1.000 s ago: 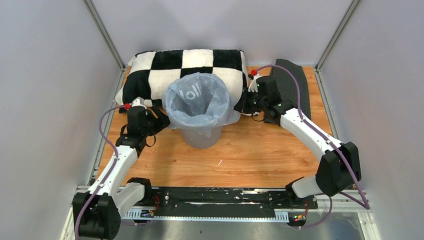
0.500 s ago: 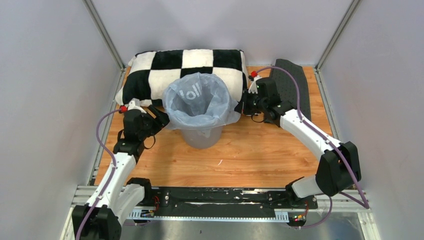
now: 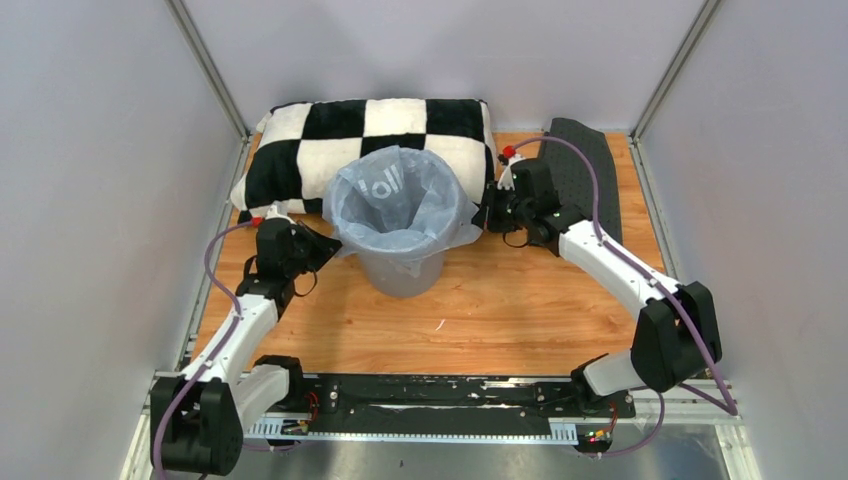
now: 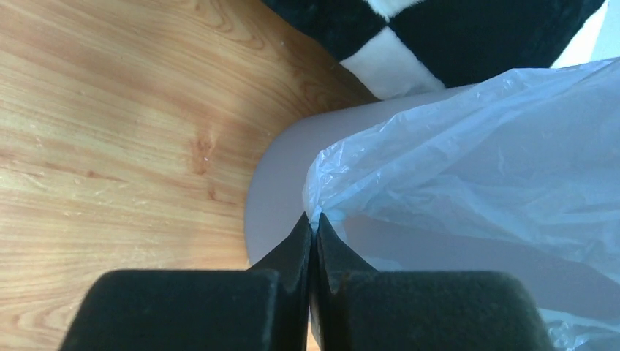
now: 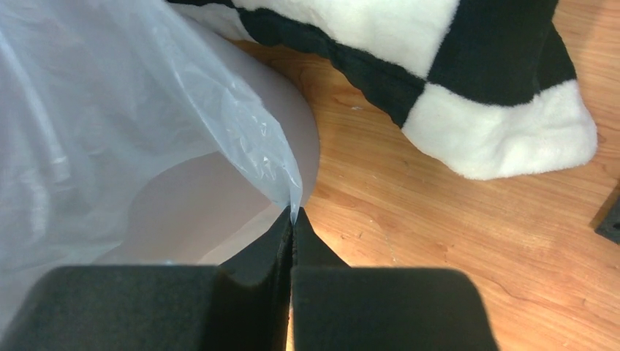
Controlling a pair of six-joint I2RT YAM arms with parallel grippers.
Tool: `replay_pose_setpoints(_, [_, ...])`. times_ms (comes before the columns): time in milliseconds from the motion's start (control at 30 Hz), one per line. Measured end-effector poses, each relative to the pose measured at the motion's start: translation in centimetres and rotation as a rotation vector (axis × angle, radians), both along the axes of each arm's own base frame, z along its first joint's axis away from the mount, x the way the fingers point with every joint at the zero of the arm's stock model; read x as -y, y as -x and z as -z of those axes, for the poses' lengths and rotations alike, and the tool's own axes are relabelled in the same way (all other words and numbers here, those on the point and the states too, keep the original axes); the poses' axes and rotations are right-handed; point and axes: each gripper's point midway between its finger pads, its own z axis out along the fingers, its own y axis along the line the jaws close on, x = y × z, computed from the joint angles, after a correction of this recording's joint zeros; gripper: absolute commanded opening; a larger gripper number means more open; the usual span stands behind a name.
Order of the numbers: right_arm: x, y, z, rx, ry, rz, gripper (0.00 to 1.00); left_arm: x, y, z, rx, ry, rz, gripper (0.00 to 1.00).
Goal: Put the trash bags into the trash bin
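The pale blue translucent trash bag (image 3: 398, 195) lines the grey trash bin (image 3: 402, 272) in the middle of the table, its mouth spread over the rim and white lettering showing inside. My left gripper (image 3: 330, 243) is at the bin's left side, shut on the bag's hanging edge (image 4: 409, 168); in the left wrist view the tips (image 4: 313, 219) pinch a corner of film against the bin wall (image 4: 281, 183). My right gripper (image 3: 484, 215) is at the bin's right side, and its tips (image 5: 293, 213) are shut on a point of the bag (image 5: 110, 110) beside the bin (image 5: 212, 197).
A black-and-white checkered pillow (image 3: 330, 135) lies right behind the bin. A dark grey textured mat (image 3: 590, 165) lies at the back right behind the right arm. Grey walls close in both sides of the wooden table (image 3: 500, 300).
My left gripper has gone from open to shut on the bag's left edge, and its wrist has shifted slightly toward the near side. The right gripper has stayed pinched on the right edge.
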Motion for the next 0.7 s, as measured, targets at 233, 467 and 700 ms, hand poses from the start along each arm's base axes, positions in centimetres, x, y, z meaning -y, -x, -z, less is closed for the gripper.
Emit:
replay_pose_setpoints(233, [1.2, 0.2, 4.3, -0.057, 0.068, 0.047, 0.00, -1.4, -0.9, 1.7, -0.027, -0.079, -0.049, 0.00])
replay_pose_setpoints(467, [2.4, 0.5, 10.2, -0.163, 0.165, 0.087, 0.00, -3.6, -0.4, 6.4, -0.170, -0.225, -0.083, 0.00])
replay_pose_setpoints(700, [3.2, -0.3, 12.1, -0.170, 0.216, 0.131, 0.00, -5.4, 0.0, 8.4, -0.230, -0.335, -0.115, 0.00])
